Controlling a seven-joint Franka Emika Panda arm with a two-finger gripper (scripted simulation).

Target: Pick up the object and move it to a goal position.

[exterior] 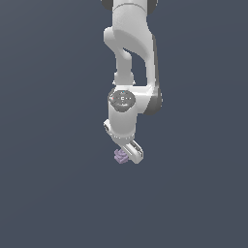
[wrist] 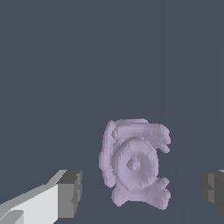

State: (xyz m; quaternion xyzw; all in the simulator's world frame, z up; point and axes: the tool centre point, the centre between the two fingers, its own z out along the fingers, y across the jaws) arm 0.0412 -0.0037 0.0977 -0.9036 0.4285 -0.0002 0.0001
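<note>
The object [wrist: 133, 164] is a small pale lavender lump with a ridged, swirled top, lying on the dark grey floor. In the wrist view it sits between my two dark finger pads [wrist: 70, 192], with a clear gap on each side, so my gripper [wrist: 142, 190] is open around it without touching. The exterior view has the white arm reaching straight down, the gripper [exterior: 127, 154] low over the object [exterior: 120, 156], which peeks out at the exterior view's left of the white fingers and is partly hidden by them.
A uniform dark grey surface [exterior: 53, 193] fills both views. Only the arm's white links [exterior: 128, 43] rise above the gripper.
</note>
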